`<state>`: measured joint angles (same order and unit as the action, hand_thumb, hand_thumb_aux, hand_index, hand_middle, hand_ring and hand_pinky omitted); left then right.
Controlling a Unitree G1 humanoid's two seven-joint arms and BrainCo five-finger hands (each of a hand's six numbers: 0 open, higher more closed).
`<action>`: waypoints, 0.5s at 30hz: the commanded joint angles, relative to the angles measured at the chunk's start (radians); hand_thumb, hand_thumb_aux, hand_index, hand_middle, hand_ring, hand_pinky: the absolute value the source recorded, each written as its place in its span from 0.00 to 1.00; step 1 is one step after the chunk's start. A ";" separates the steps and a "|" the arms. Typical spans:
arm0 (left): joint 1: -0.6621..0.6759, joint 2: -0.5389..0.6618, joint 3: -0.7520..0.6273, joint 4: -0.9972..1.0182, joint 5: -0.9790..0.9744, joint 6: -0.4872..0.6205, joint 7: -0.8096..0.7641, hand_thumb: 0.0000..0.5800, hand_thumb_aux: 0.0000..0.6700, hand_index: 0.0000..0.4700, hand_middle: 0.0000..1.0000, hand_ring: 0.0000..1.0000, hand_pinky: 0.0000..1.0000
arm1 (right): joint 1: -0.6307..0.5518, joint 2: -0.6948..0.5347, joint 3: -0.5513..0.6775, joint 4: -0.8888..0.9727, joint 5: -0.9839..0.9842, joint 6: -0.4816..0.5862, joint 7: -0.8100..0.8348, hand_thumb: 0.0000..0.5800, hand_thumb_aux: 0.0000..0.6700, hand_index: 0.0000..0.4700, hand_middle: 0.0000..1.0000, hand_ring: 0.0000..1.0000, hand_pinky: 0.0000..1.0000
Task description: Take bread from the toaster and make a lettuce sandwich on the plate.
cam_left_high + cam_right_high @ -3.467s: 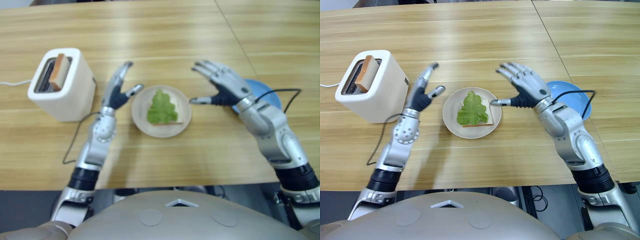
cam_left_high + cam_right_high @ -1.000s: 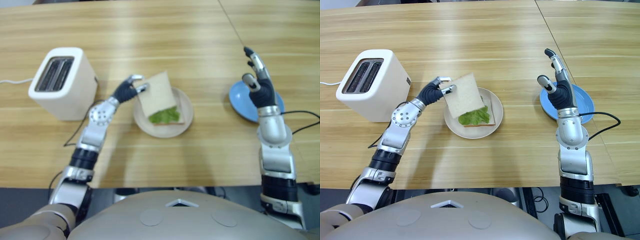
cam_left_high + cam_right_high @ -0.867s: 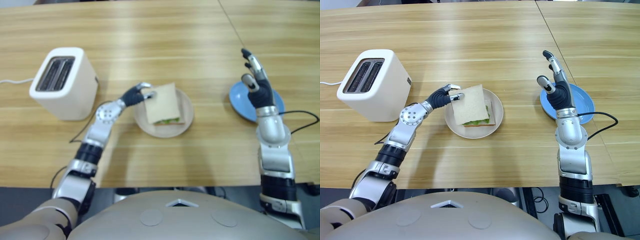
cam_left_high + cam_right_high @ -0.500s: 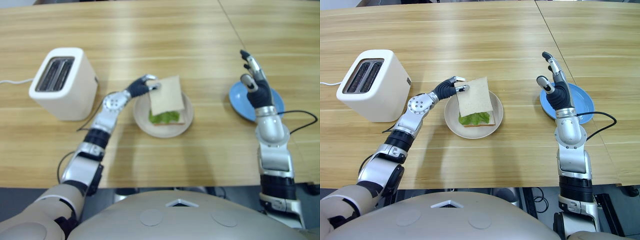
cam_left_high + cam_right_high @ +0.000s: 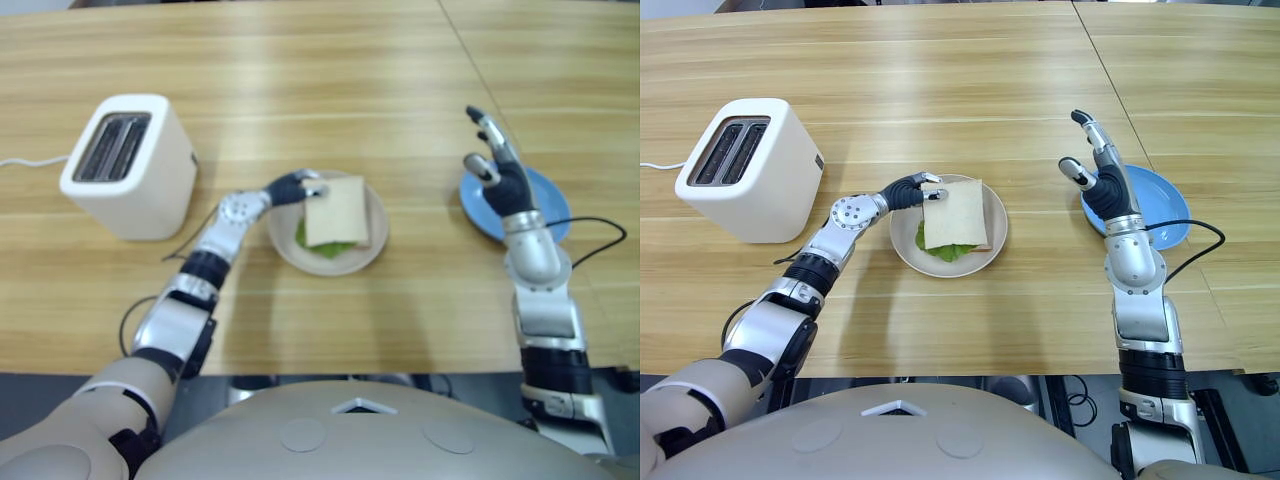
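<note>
Lettuce (image 5: 945,251) mostly hidden under top bread slice (image 5: 955,213) — toaster cord (image 5: 652,168) cut by left edge.

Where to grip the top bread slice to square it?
Pinch the top bread slice at its far-left corner, from the robot's left, where fingers of the left hand sit; it lies near flat on the lettuce, so only edges are exposed.

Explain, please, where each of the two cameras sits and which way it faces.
Left eye view: in the robot's head, left of its twin, facing forward and down at the table; both arms show, the left hand pinching the bread over the plate.
Right eye view: same head, slightly rightward, same downward aim; both arms show, the right hand raised open beside the blue plate.
Shared: toaster, both plates, both hands.
</note>
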<state>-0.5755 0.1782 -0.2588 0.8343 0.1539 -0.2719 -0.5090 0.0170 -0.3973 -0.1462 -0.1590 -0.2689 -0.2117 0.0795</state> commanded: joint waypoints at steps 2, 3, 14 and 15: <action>-0.040 0.010 -0.002 0.089 0.033 0.001 0.027 1.00 1.00 0.98 1.00 1.00 1.00 | -0.009 -0.029 0.082 0.017 -0.124 -0.025 -0.006 0.00 0.00 0.00 0.00 0.00 0.00; -0.049 0.012 -0.005 0.111 0.042 0.000 0.039 1.00 1.00 0.98 1.00 1.00 1.00 | -0.011 -0.041 0.118 0.024 -0.172 -0.041 -0.005 0.00 0.00 0.00 0.00 0.00 0.00; -0.097 0.004 -0.033 0.283 0.129 -0.007 0.150 1.00 1.00 0.98 1.00 1.00 1.00 | -0.141 -0.139 0.484 0.263 -0.706 -0.059 -0.101 0.00 0.00 0.00 0.00 0.00 0.00; -0.098 0.003 -0.037 0.291 0.135 -0.009 0.154 1.00 1.00 0.98 1.00 1.00 1.00 | -0.161 -0.137 0.511 0.293 -0.732 -0.060 -0.106 0.00 0.00 0.00 0.00 0.00 0.00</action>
<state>-0.6828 0.1801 -0.2757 1.0763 0.2581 -0.2972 -0.3626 -0.1260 -0.5316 0.3155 0.0886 -0.9437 -0.2693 -0.0158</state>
